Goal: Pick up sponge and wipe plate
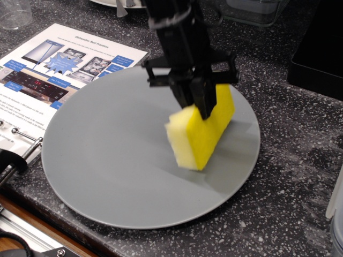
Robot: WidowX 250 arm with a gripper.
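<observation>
The large flat grey plate lies on the dark speckled counter in the middle of the view. My black gripper comes down from the top and is shut on the upper edge of the bright yellow sponge. The sponge hangs tilted over the right half of the plate, its lower corner at or just above the plate's surface; I cannot tell if it touches. A shadow falls on the plate to the sponge's right.
A printed dishwasher leaflet lies at the left, partly under the plate's rim. A white dish and a clear cup sit at the back. A black box stands at the right. A metal rack is at the left edge.
</observation>
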